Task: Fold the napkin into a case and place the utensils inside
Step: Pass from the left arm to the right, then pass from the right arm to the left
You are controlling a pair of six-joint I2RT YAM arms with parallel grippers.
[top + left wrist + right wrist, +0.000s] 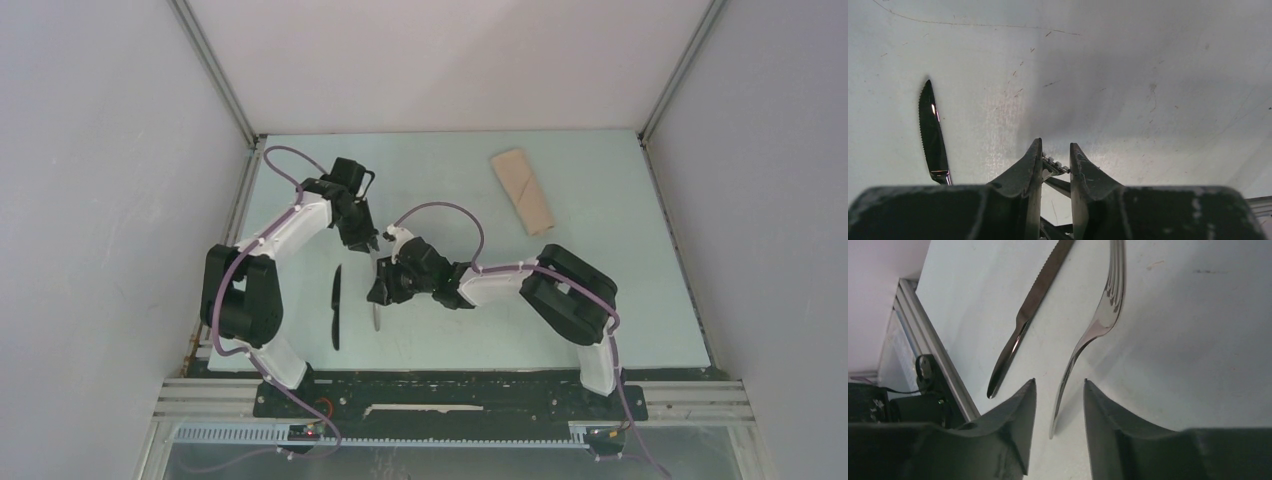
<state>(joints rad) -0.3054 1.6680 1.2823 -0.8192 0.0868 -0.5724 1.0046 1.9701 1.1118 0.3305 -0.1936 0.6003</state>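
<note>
Open surface (620,300) lower right, napkin case (522,190) upper right by far edge, right gripper (1058,385) apart astride fork (1103,315) handle, left gripper (1055,144) narrowly parted around its tines, clamping unclear, knife (336,305) just left.

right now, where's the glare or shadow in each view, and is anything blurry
Right wrist: bright glare streaks the fork at its neck, and the knife shows a thinner glint near its handle. Left wrist: a broad grey shadow crosses the table, with one small glint on the knife. Top external: even light, sharp throughout.
</note>
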